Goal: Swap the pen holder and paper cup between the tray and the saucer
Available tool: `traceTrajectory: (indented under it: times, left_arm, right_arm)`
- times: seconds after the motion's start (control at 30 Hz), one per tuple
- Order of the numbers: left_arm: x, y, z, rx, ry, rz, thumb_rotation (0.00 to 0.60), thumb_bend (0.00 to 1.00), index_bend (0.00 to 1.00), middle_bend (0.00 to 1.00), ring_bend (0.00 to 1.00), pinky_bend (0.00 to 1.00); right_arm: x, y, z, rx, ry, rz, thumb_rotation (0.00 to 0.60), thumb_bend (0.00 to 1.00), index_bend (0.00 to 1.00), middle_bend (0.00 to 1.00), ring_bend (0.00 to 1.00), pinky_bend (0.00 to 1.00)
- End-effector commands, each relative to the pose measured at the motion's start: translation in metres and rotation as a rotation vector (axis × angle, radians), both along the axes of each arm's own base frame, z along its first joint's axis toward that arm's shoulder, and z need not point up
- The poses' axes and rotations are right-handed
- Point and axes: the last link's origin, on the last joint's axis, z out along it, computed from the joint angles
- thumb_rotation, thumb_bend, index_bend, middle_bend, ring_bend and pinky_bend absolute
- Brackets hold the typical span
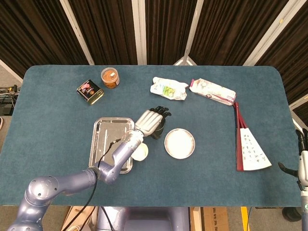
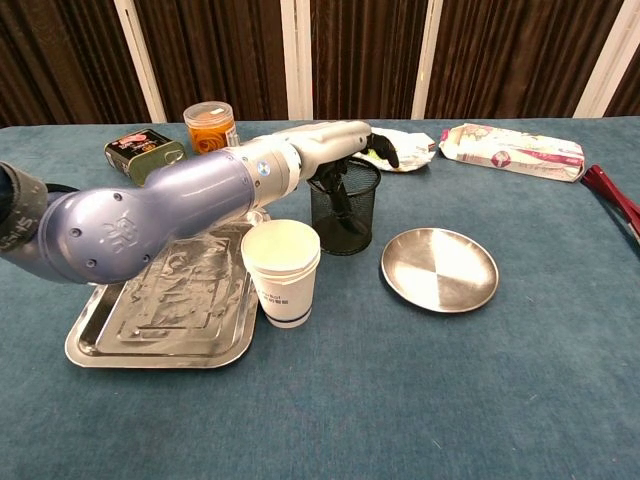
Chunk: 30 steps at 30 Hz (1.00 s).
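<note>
The black mesh pen holder (image 2: 345, 212) stands on the cloth between the steel tray (image 2: 150, 310) and the round saucer (image 2: 439, 268), on neither of them. My left hand (image 2: 350, 150) lies over its rim: the thumb reaches down outside the near wall, the other fingers curl past the far wall. In the head view the left hand (image 1: 150, 120) covers most of the pen holder (image 1: 160, 130). The white paper cup (image 2: 283, 272) stands upright at the tray's right edge. Nothing lies on the saucer (image 1: 179, 143) or the tray (image 1: 108, 144). My right hand (image 1: 302, 162) hangs at the table's right end, fingers spread, holding nothing.
At the back left stand a small tin (image 1: 90, 91) and an orange-lidded jar (image 1: 109, 77). Two snack packets (image 1: 168, 89) (image 1: 212, 91) lie at the back middle. A folded fan (image 1: 248, 144) lies on the right.
</note>
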Motion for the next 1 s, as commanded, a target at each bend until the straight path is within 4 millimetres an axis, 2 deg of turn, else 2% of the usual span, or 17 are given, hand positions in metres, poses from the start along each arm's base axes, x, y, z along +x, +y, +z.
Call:
traceTrajectory:
  times: [0.03, 0.1, 0.17, 0.23, 0.33, 0.47, 0.57, 0.7, 0.8, 0.9, 1.0]
  left_arm:
    - [-0.003, 0.000, 0.006, 0.015, -0.001, 0.004, 0.600, 0.10, 0.27, 0.19, 0.18, 0.31]
    - [-0.005, 0.002, 0.010, 0.033, 0.010, 0.002, 0.600, 0.13, 0.29, 0.22, 0.20, 0.33]
    - [-0.007, 0.004, 0.014, 0.044, 0.017, 0.007, 0.600, 0.18, 0.33, 0.27, 0.24, 0.37]
    - [-0.007, 0.004, 0.018, 0.051, -0.002, 0.013, 0.600, 0.28, 0.39, 0.37, 0.30, 0.43]
    - [-0.008, 0.005, 0.023, 0.078, -0.001, 0.000, 0.600, 0.35, 0.43, 0.44, 0.35, 0.48]
    - [-0.009, 0.004, 0.029, 0.097, -0.009, -0.002, 0.600, 0.37, 0.44, 0.45, 0.35, 0.48]
    - [-0.004, 0.002, 0.043, 0.107, -0.048, -0.006, 0.600, 0.37, 0.44, 0.44, 0.35, 0.48]
    - [0.003, -0.003, 0.080, 0.107, -0.087, -0.033, 0.600, 0.36, 0.45, 0.43, 0.35, 0.44]
    - [-0.001, -0.012, 0.114, 0.080, -0.077, -0.042, 0.600, 0.35, 0.45, 0.41, 0.34, 0.43]
    - [-0.024, -0.020, 0.155, 0.085, -0.032, -0.017, 0.600, 0.35, 0.44, 0.38, 0.31, 0.40]
    - [-0.049, -0.027, 0.183, 0.091, 0.023, 0.030, 0.600, 0.35, 0.43, 0.33, 0.27, 0.38]
  right_arm:
    - [0.000, 0.000, 0.000, -0.004, 0.000, -0.002, 0.600, 0.00, 0.00, 0.00, 0.00, 0.00]
    - [-0.001, 0.000, 0.000, -0.006, -0.002, -0.005, 0.600, 0.00, 0.00, 0.00, 0.00, 0.00]
    - [-0.001, -0.001, 0.000, -0.008, -0.003, -0.006, 0.600, 0.00, 0.00, 0.00, 0.00, 0.00]
    - [-0.001, -0.001, -0.001, -0.009, -0.003, -0.008, 0.600, 0.00, 0.00, 0.00, 0.00, 0.00]
    - [-0.002, -0.002, -0.002, -0.009, -0.009, -0.011, 0.600, 0.00, 0.00, 0.00, 0.00, 0.00]
    - [-0.002, -0.003, -0.003, -0.005, -0.008, -0.011, 0.600, 0.00, 0.00, 0.00, 0.00, 0.00]
    - [-0.003, -0.004, -0.005, 0.001, -0.006, -0.014, 0.600, 0.00, 0.00, 0.00, 0.00, 0.00]
    - [-0.003, -0.004, -0.007, 0.010, -0.007, -0.014, 0.600, 0.00, 0.00, 0.00, 0.00, 0.00]
    - [-0.001, -0.003, -0.008, 0.013, -0.008, -0.006, 0.600, 0.00, 0.00, 0.00, 0.00, 0.00]
    - [0.002, -0.002, -0.009, 0.016, -0.009, 0.003, 0.600, 0.00, 0.00, 0.00, 0.00, 0.00]
    - [0.003, -0.002, -0.010, 0.019, -0.008, 0.010, 0.600, 0.00, 0.00, 0.00, 0.00, 0.00]
